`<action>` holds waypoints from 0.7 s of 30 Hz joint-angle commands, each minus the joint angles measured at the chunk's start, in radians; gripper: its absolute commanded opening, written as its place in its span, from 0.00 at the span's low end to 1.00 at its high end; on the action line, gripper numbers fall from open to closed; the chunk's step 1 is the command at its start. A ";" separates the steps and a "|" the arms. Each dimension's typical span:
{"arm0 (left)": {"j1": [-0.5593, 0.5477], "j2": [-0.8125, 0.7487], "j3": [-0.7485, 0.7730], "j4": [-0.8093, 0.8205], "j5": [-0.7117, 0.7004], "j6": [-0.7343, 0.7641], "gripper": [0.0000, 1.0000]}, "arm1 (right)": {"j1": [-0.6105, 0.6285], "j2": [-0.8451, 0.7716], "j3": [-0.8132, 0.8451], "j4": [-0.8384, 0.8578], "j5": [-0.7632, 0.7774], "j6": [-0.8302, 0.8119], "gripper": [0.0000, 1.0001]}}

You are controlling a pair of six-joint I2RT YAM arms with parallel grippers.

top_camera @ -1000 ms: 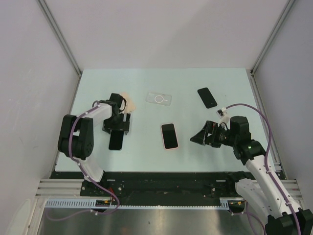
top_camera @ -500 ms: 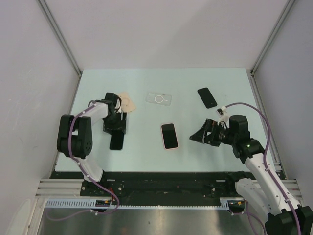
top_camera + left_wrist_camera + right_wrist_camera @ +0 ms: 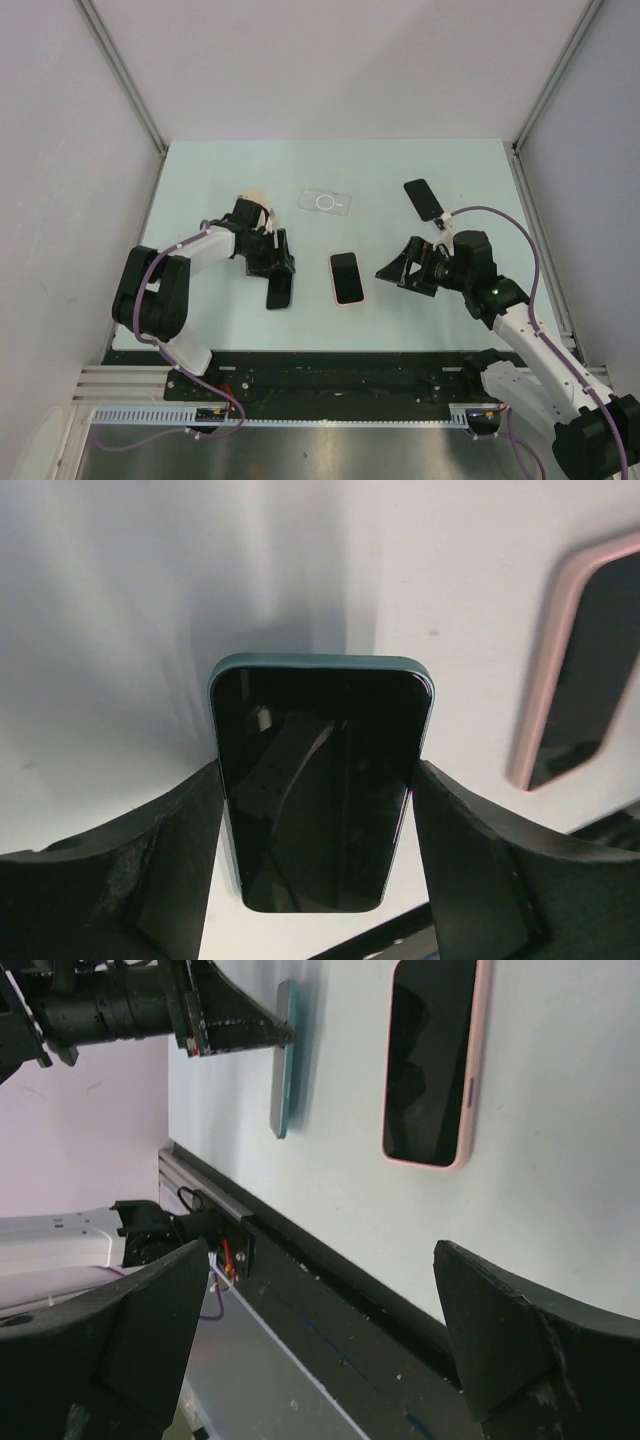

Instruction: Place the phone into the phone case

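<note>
Squarely between left jaws, dark phone (image 3: 320, 785), both long edges pinched.

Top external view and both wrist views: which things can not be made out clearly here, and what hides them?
Top external view: the beige object is mostly covered by the left arm; what it is cannot be told.
Left wrist view: the pink-cased phone is cut off by the right edge; the left gripper hides only a small part of the long sides of the dark phone.
Right wrist view: the upper edge cuts off the pink-cased phone's top end.
</note>
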 commanded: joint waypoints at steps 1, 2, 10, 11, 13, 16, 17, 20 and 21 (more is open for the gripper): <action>-0.031 -0.014 -0.104 0.196 0.169 -0.173 0.63 | 0.110 0.039 -0.001 0.108 0.134 0.093 0.98; -0.035 -0.019 -0.136 0.228 0.202 -0.219 0.63 | 0.171 0.051 -0.001 0.124 0.157 0.104 0.98; -0.071 -0.025 -0.184 0.351 0.239 -0.302 0.63 | 0.429 0.313 -0.007 0.465 0.341 0.201 0.82; -0.071 -0.028 -0.194 0.358 0.246 -0.310 0.63 | 0.441 0.383 -0.007 0.491 0.353 0.208 0.79; -0.072 -0.031 -0.205 0.373 0.252 -0.319 0.63 | 0.469 0.449 -0.007 0.580 0.364 0.222 0.68; -0.080 -0.043 -0.227 0.394 0.253 -0.336 0.63 | 0.495 0.549 0.011 0.661 0.360 0.248 0.65; -0.081 -0.045 -0.230 0.396 0.255 -0.334 0.63 | 0.502 0.569 0.018 0.672 0.360 0.251 0.65; -0.086 -0.052 -0.247 0.407 0.267 -0.340 0.64 | 0.528 0.643 0.060 0.672 0.380 0.256 0.65; -0.092 -0.057 -0.254 0.420 0.267 -0.346 0.64 | 0.535 0.673 0.088 0.651 0.396 0.256 0.65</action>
